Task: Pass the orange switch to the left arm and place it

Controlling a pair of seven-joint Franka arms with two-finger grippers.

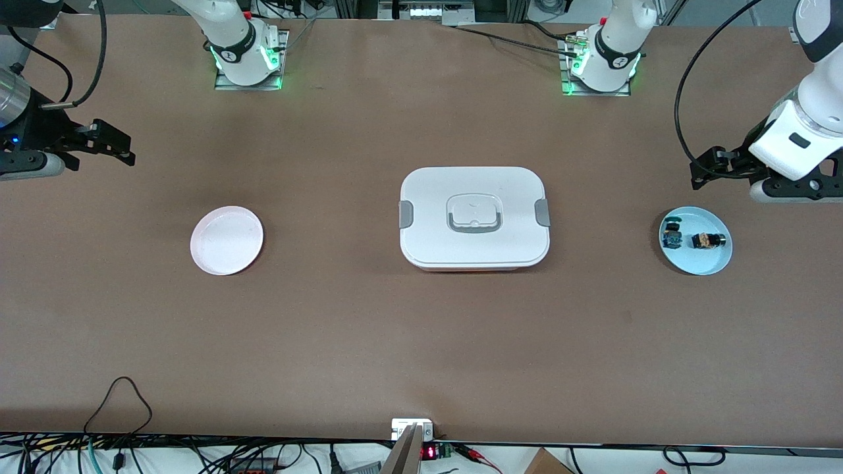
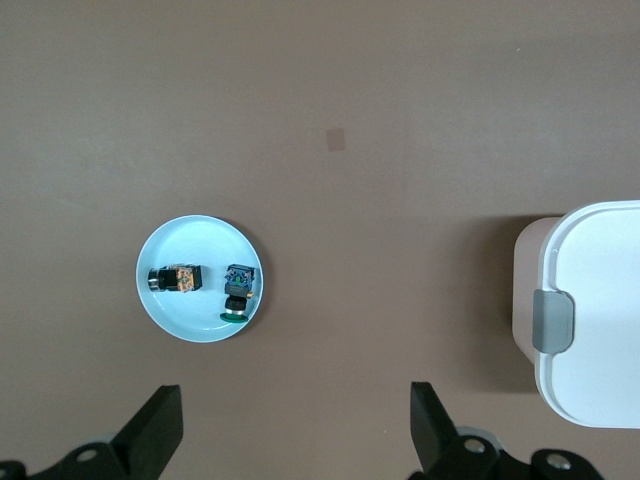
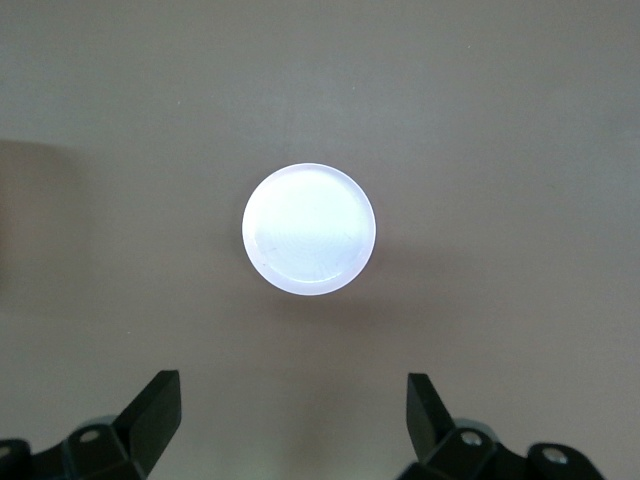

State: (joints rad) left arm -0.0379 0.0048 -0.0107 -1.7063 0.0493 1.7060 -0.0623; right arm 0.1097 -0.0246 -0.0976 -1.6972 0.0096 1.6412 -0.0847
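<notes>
The orange switch [image 1: 708, 240] [image 2: 172, 279] lies on its side on a light blue plate [image 1: 698, 261] [image 2: 200, 245] toward the left arm's end of the table, next to a small black-and-blue part [image 1: 672, 236] [image 2: 237, 290]. The white box [image 1: 474, 217] [image 2: 592, 300] stands lidded at the table's middle. My left gripper [image 1: 705, 168] [image 2: 295, 405] hangs open and empty over bare table beside the blue plate. My right gripper [image 1: 122, 147] [image 3: 290, 395] is open and empty over bare table beside an empty pink plate [image 1: 226, 239] [image 3: 309, 228].
The two arm bases [image 1: 245, 56] [image 1: 602, 59] stand along the table edge farthest from the front camera. Cables [image 1: 118, 401] and a small device [image 1: 412, 431] lie at the edge nearest that camera. Bare brown table lies between each plate and the box.
</notes>
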